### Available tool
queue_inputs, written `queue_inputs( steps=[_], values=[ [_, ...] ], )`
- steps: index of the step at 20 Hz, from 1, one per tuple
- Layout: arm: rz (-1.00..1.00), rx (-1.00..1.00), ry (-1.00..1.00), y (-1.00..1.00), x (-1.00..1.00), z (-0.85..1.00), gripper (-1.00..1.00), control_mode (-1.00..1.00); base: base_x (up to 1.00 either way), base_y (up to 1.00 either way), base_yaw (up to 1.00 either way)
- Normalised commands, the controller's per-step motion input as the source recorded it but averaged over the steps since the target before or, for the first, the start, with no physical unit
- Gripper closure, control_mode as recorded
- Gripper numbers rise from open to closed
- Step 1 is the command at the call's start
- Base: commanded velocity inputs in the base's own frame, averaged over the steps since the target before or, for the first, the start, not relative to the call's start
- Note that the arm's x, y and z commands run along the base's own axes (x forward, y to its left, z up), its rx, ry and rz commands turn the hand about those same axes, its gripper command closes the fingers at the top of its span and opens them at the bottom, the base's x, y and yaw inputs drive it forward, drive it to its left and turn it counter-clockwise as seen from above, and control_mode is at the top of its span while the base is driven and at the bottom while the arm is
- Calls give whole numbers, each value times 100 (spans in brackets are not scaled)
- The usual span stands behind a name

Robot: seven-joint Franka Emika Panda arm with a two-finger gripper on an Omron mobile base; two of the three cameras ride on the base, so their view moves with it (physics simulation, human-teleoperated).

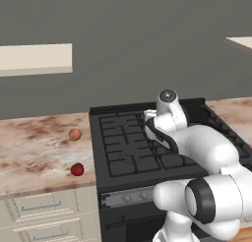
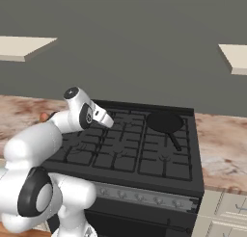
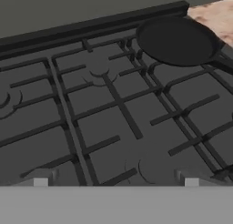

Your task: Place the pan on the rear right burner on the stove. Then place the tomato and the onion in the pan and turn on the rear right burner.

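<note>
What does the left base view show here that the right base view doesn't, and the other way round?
Left base view: the tomato and the onion lie apart on the counter left of the stove.

Right base view: the pan sits on the rear right burner, its handle pointing toward the front, with the counter stretch right of the stove.

Both: the black grates, the grey knob strip, the grey wall and the white arm above the stove.
</note>
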Motion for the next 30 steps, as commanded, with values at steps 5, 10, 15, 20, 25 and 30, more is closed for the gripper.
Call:
queue_inputs(
  steps=[5,10,15,20,25,30],
  values=[
    [4,7,0,8,0,3,-100,-100,0,0,0],
    [14,13,0,29,0,3,-100,-100,0,0,0],
    [17,8,0,42,0,17,-100,-100,0,0,0],
    [16,0,3,54,0,22,-100,-100,0,0,0],
    [14,0,2,57,0,12,-100,-100,0,0,0],
    [13,0,5,60,0,2,-100,-100,0,0,0]
  ],
)
